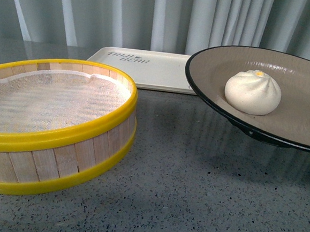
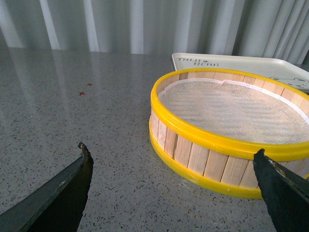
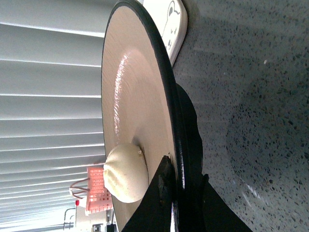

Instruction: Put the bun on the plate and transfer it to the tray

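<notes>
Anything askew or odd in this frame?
The plate hangs above the table, pinched at its rim by the right tool, and seems tilted, with the bun sitting off-centre on it. Nothing spilled or damaged.

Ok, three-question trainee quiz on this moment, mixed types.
1. True or false: the bun lies on the plate.
2. Pick one: the right end effector is A) open, B) shut on the plate's rim, C) out of view.
3. Short answer: does the plate rest on the tray yet?
Key: 1 true; 2 B; 3 no, it is held up over the table.
</notes>
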